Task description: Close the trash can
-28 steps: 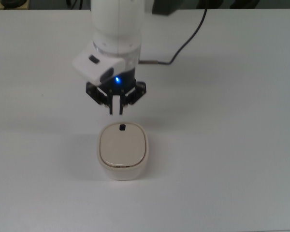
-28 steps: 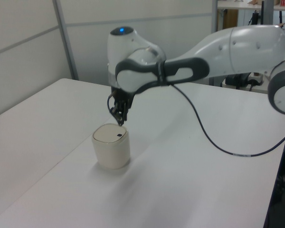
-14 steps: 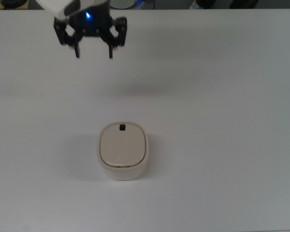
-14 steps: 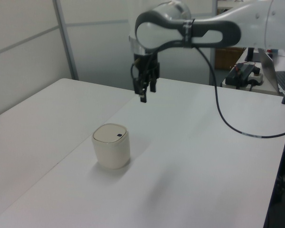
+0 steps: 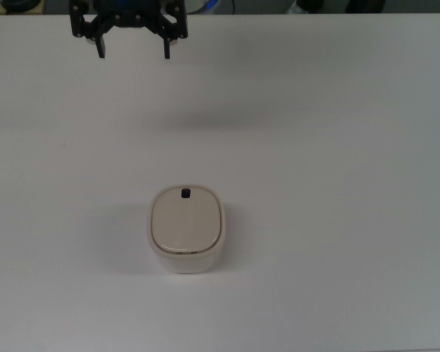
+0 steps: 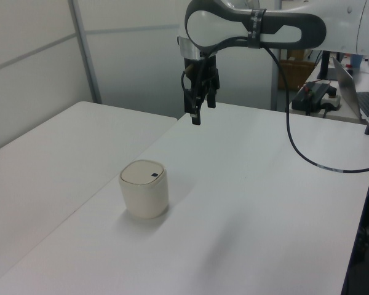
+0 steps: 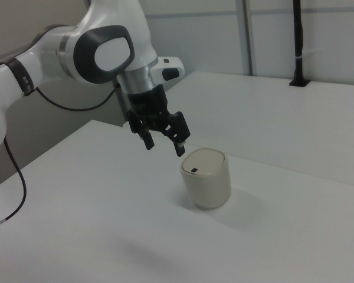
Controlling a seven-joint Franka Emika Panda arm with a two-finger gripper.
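I have the gripper (image 5: 132,53) high and far back from the trash can (image 5: 186,229) now, at the top edge of the top view, where a second ago it hung just behind the bin with its fingers nearly together, right by the little black button (image 5: 185,193). In that short span the arm has lifted clear and pulled away, and the fingers have spread: half a second ago they were already apart, and now they stand wider still, with nothing between them. The left view shows the gripper (image 6: 197,115) well above the white table (image 6: 246,203) and well apart from the bin (image 6: 144,189); the right view shows the same open fingers (image 7: 163,143) hanging in the air up and toward the right view's left of the can (image 7: 206,178). The trash can itself has not shifted at all; it stands upright in the same spot near the middle of the table, and its flat lid (image 5: 185,221) lies level on the rim in all three views, with no gap that I can make out. I read this as the closing step being over: the lid is down, the arm has let go of the area and is retreating. From my seat I judge the task done, with nothing left but to park the arm.
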